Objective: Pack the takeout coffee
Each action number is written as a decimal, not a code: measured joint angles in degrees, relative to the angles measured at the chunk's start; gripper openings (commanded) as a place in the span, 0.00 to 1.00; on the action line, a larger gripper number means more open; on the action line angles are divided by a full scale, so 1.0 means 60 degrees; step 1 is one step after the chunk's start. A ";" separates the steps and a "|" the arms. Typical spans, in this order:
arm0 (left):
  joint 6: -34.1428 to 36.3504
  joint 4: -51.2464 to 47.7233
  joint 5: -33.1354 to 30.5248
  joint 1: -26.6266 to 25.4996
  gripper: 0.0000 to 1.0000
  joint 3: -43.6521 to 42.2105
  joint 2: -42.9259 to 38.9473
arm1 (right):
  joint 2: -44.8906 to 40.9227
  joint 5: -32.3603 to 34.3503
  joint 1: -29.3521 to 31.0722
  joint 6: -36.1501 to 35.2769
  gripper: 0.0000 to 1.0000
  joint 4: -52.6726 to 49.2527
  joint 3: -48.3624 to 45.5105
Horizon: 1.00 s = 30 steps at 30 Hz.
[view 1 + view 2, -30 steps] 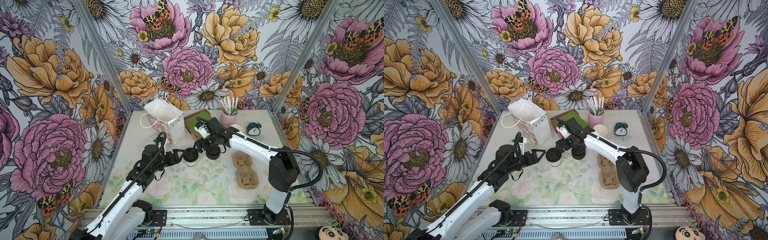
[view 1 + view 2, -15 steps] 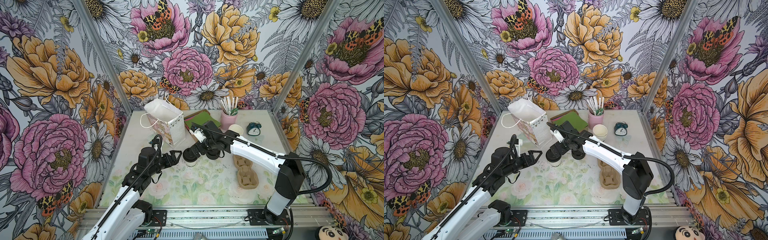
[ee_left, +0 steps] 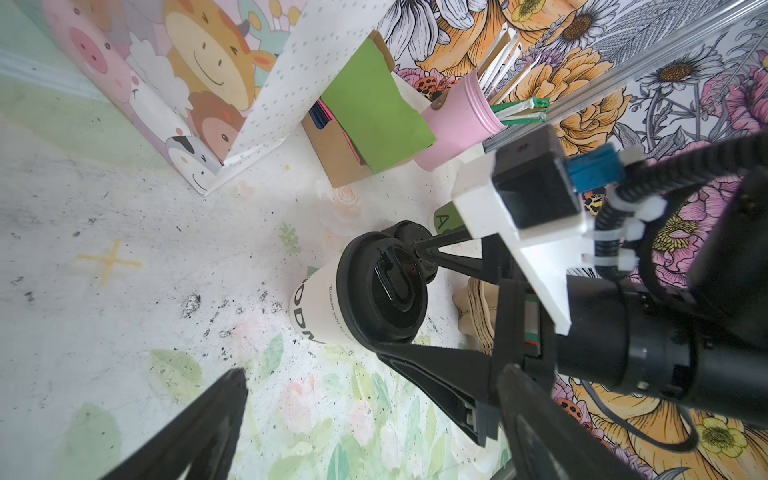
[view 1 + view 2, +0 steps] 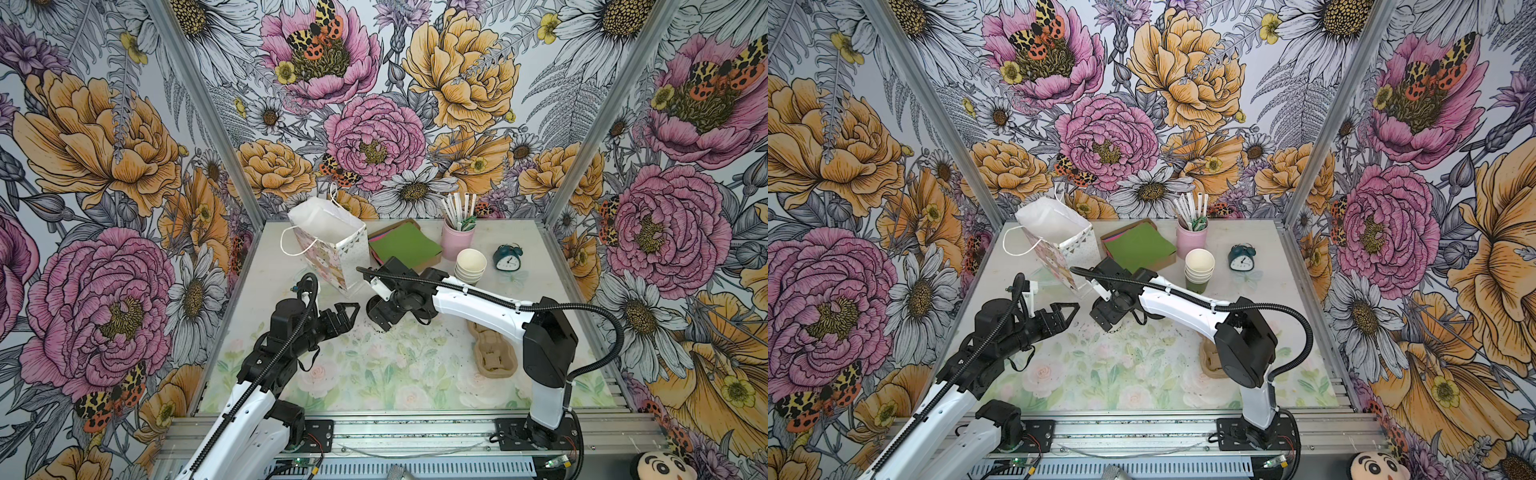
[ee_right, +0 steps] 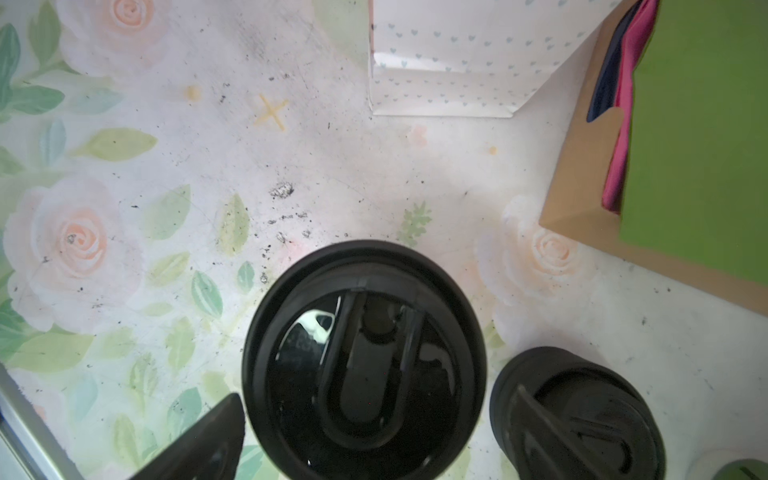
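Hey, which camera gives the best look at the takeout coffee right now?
The left wrist view: the takeout coffee shows both its black sip lid and its printed white side there. In the right wrist view the takeout coffee is only a lid seen from above. In both top views the right arm covers it almost entirely.

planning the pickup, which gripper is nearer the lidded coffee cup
Right. The right gripper straddles the lidded cup, open jaws either side; the left gripper sits clear of it.

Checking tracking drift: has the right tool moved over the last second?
Yes. In a top view the right tool has shifted left and nearer the front edge, away from the stack of paper cups, and now straddles the takeout coffee.
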 measured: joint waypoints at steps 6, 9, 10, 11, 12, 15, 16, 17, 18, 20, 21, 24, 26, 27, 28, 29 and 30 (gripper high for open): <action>0.0000 -0.0127 0.0000 0.0040 0.96 -0.0102 -0.0095 | 0.0157 0.0157 0.0018 -0.0069 0.99 -0.0058 0.0178; 0.0000 -0.0149 -0.0004 0.0062 0.96 -0.0106 -0.0095 | 0.0189 0.0153 0.0018 -0.0102 1.00 -0.0073 0.0193; -0.0004 -0.0157 -0.0004 0.0062 0.96 -0.0109 -0.0095 | 0.0189 0.0149 0.0018 -0.0106 0.99 -0.0084 0.0197; -0.0018 -0.0175 -0.0004 0.0062 0.96 -0.0109 -0.0095 | 0.0189 0.0149 0.0018 -0.0106 1.00 -0.0106 0.0211; -0.0044 -0.0200 -0.0004 0.0062 0.96 -0.0109 -0.0095 | 0.0193 0.0146 0.0018 -0.0102 1.00 -0.0124 0.0240; -0.0069 -0.0211 -0.0004 0.0062 0.96 -0.0157 -0.0160 | 0.0193 0.0113 0.0018 -0.0102 0.99 -0.0164 0.0361; -0.0069 -0.0229 -0.0004 0.0062 0.96 -0.0168 -0.0186 | 0.0193 0.0080 0.0018 -0.0102 0.99 -0.0168 0.0408; -0.0069 -0.0233 -0.0004 0.0062 0.96 -0.0175 -0.0200 | 0.0193 0.0058 0.0018 -0.0102 0.98 -0.0164 0.0448; -0.0069 -0.0229 -0.0004 0.0062 0.96 -0.0182 -0.0204 | 0.0193 -0.0007 0.0018 -0.0102 0.97 -0.0171 0.0488; -0.0069 -0.0226 -0.0004 0.0062 0.96 -0.0211 -0.0215 | 0.0193 -0.0080 0.0018 -0.0124 0.96 -0.0168 0.0554; -0.0069 -0.0237 -0.0004 0.0062 0.96 -0.0240 -0.0219 | 0.0193 -0.0102 0.0015 -0.0131 0.94 -0.0171 0.0579; -0.0069 -0.0266 -0.0004 0.0062 0.96 -0.0273 -0.0219 | 0.0197 -0.0131 0.0015 -0.0149 0.90 -0.0168 0.0630; -0.0069 -0.0262 -0.0004 0.0062 0.96 -0.0273 -0.0219 | 0.0204 -0.0146 0.0004 -0.0160 0.89 -0.0171 0.0630; -0.0069 -0.0262 -0.0004 0.0062 0.96 -0.0273 -0.0219 | 0.0211 -0.0146 -0.0015 -0.0171 0.89 -0.0171 0.0630; -0.0069 -0.0262 -0.0004 0.0062 0.96 -0.0277 -0.0219 | 0.0222 -0.0146 -0.0025 -0.0171 0.89 -0.0171 0.0630; -0.0069 -0.0262 -0.0004 0.0062 0.96 -0.0277 -0.0219 | 0.0248 -0.0142 -0.0029 -0.0171 0.89 -0.0168 0.0630; -0.0069 -0.0262 -0.0004 0.0062 0.96 -0.0280 -0.0219 | 0.0284 -0.0142 -0.0029 -0.0171 0.89 -0.0168 0.0630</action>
